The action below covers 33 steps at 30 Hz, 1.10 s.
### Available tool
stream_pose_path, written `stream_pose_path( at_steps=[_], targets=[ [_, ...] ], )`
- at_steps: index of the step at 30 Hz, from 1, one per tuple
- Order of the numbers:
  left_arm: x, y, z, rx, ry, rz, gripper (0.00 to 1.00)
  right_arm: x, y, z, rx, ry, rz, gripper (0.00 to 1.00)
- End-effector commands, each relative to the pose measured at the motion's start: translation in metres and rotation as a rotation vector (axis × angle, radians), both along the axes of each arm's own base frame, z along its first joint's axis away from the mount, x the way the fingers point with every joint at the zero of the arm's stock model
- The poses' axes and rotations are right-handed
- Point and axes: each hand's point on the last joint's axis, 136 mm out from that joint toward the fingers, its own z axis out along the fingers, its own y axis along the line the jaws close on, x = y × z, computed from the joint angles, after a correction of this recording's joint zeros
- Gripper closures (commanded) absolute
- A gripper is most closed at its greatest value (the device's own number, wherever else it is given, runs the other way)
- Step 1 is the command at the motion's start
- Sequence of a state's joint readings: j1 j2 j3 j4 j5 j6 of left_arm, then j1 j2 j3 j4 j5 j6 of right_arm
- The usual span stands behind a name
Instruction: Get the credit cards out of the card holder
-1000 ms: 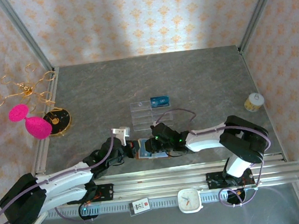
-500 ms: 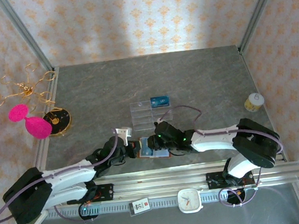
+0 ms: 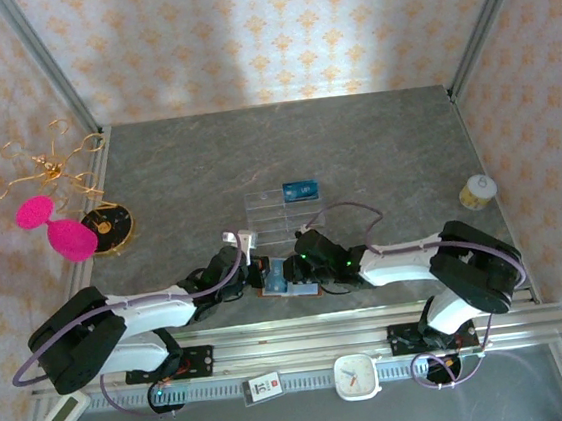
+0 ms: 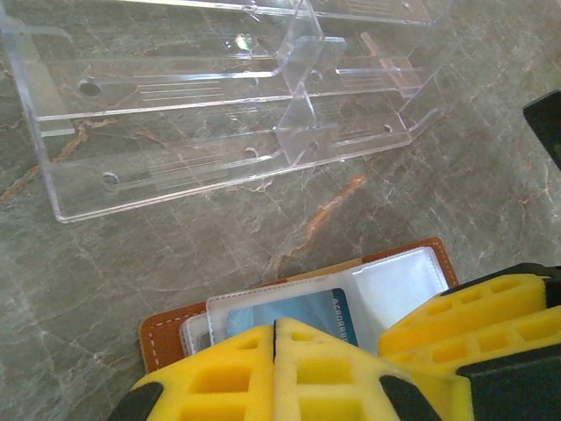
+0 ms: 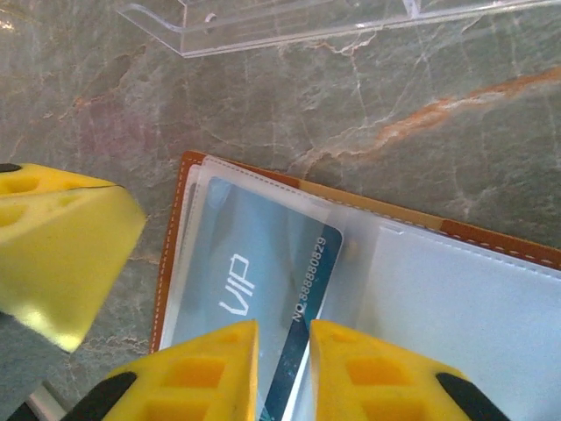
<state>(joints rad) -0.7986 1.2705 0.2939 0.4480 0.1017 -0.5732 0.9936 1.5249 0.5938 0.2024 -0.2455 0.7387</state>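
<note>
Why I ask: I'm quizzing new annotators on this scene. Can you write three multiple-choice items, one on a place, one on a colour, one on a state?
1. Where does the card holder lie relative to the clear tray?
A inside it; B on its near side; C beyond it, by the back wall.
2. What colour is the VIP card in the holder's clear pocket?
A red; B blue; C yellow.
3. How is the card holder?
A snapped shut; B standing on edge; C lying open.

Answers:
1. B, the top view shows it nearer than the tray.
2. B, the right wrist view shows blue under the plastic.
3. C, its inner pockets face up.
</note>
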Motion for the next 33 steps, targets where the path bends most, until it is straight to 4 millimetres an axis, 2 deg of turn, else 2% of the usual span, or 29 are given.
stream_pose_path(
  at_steps=[1,10,16,21,25,33],
  targets=[
    [-0.001,0.004,-0.007,0.051,-0.005,-0.007,1.0,0.002,-0.002,-0.007,0.0,0.011,-0.018,0.79],
    [-0.009,0.002,-0.017,0.041,0.021,-0.034,1.0,0.005,-0.005,-0.013,-0.017,0.019,-0.03,0.79],
    [-0.022,0.003,-0.042,0.053,0.093,-0.049,1.0,0.006,-0.003,-0.019,-0.019,0.025,-0.022,0.8],
    [-0.036,0.002,-0.054,0.056,0.148,-0.063,1.0,0.008,0.001,-0.017,-0.013,0.017,-0.01,0.87],
    [-0.042,0.009,-0.055,0.059,0.157,-0.049,1.0,0.009,-0.006,-0.016,-0.02,0.01,-0.034,1.0],
    [-0.042,0.015,-0.052,0.04,0.144,-0.019,1.0,0.002,-0.027,-0.016,-0.039,0.014,-0.072,1.0]
  ],
)
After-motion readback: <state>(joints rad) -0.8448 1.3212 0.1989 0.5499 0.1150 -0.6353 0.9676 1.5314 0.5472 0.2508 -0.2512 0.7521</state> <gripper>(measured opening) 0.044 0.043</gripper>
